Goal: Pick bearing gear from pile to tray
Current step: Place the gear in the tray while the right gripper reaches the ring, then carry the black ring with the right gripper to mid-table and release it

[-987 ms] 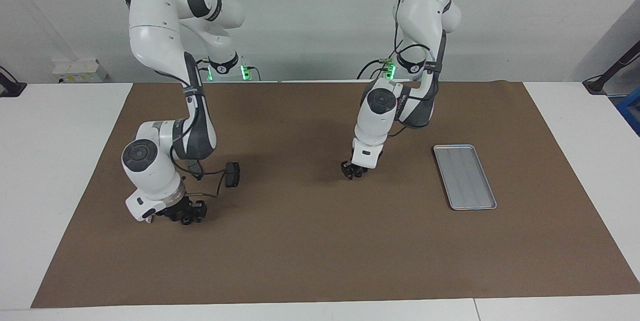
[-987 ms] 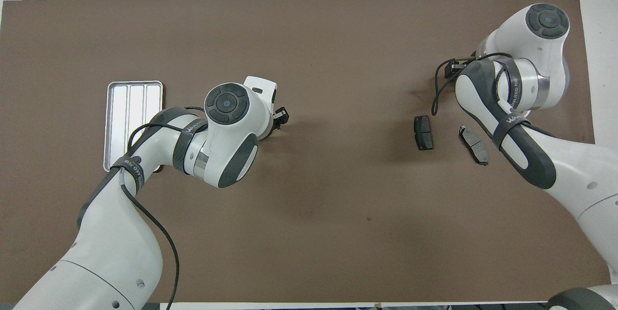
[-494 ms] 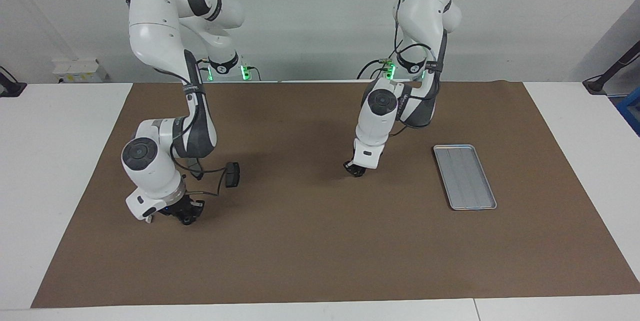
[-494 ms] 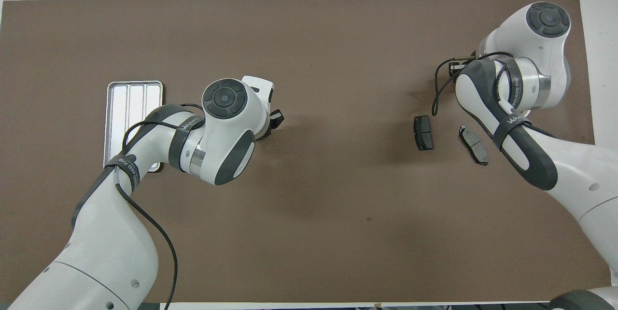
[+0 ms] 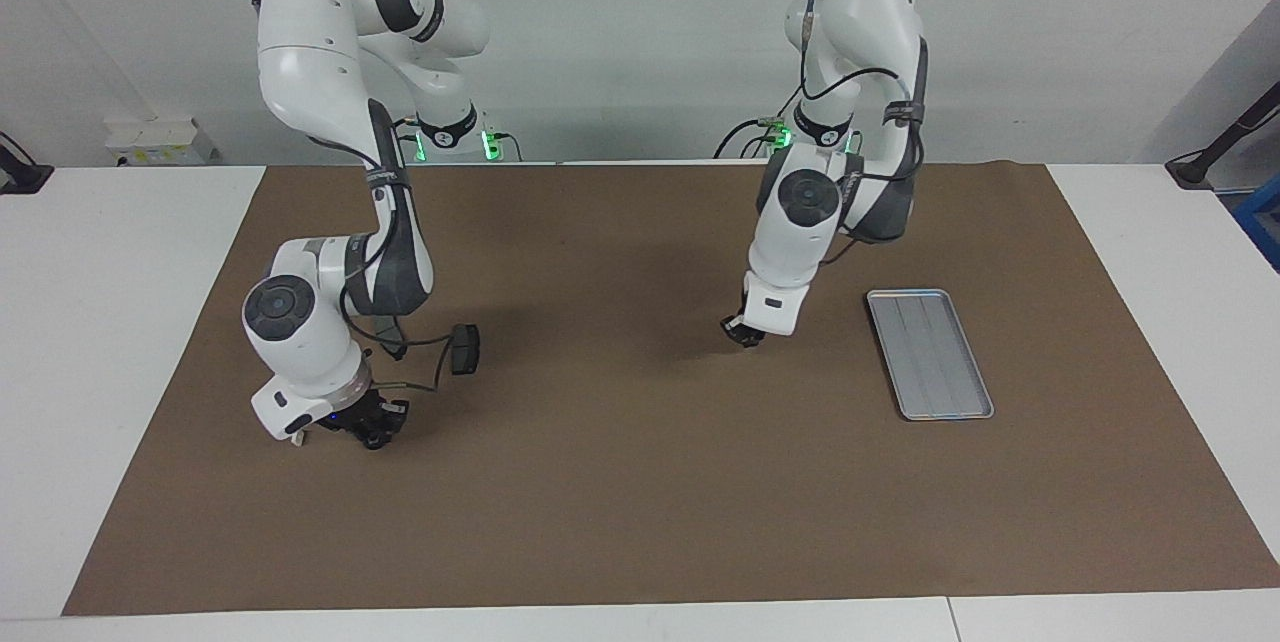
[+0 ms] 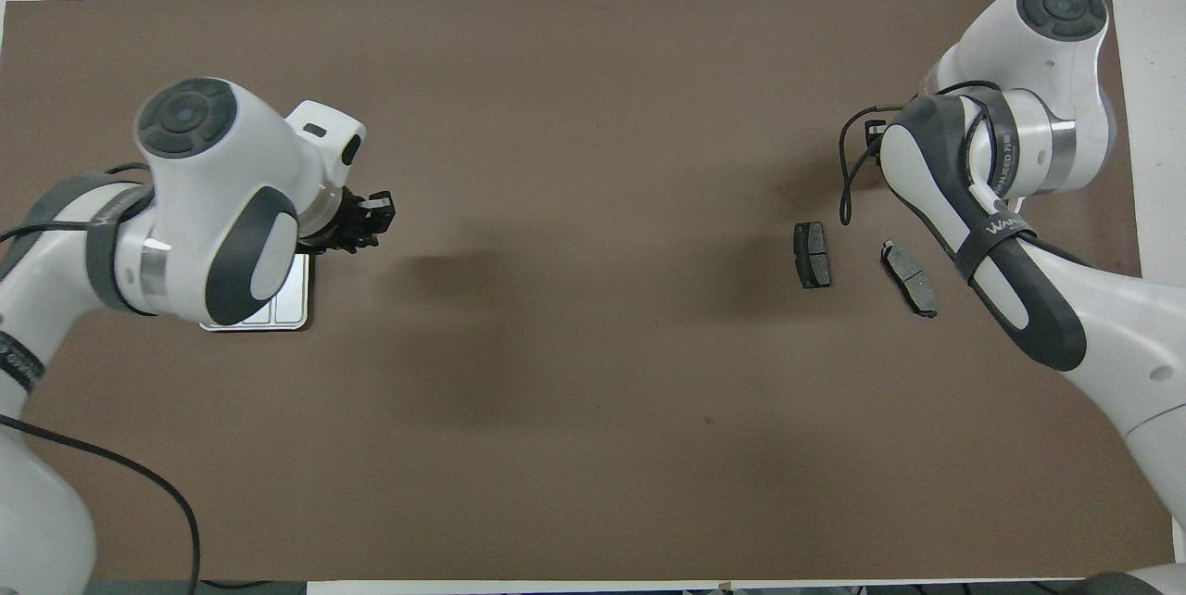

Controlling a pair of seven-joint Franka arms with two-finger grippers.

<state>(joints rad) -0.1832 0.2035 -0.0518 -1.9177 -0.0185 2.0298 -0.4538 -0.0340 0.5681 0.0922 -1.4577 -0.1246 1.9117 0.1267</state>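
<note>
Shows two white robot arms over a brown mat [image 5: 600, 512] that covers most of a white table. Toward the left arm's end of the mat, a shallow silver tray [image 5: 932, 354], ridged lengthwise, lying flat; from overhead, mostly hidden under the left arm, with only one end of the tray [image 6: 283, 297] showing. Left gripper [image 5: 743, 335] raised over bare mat just beside the tray, on the side toward the right arm, pointing down, tips partly open; from overhead, the left gripper [image 6: 369, 217] just clear of the tray's edge. Too small to tell whether any part sits between the tips. Well apart from the tray, toward the right arm's end, two dark grey pads, flat on the mat, side by side without touching: one pad [image 6: 813, 255] closer to the tray, the other pad [image 6: 909, 277] beside the right arm. Right gripper [image 5: 368, 430] down low at the mat near those pads, well apart from the tray, grip state impossible to tell. No bearing gear distinguishable anywhere on the mat.
</note>
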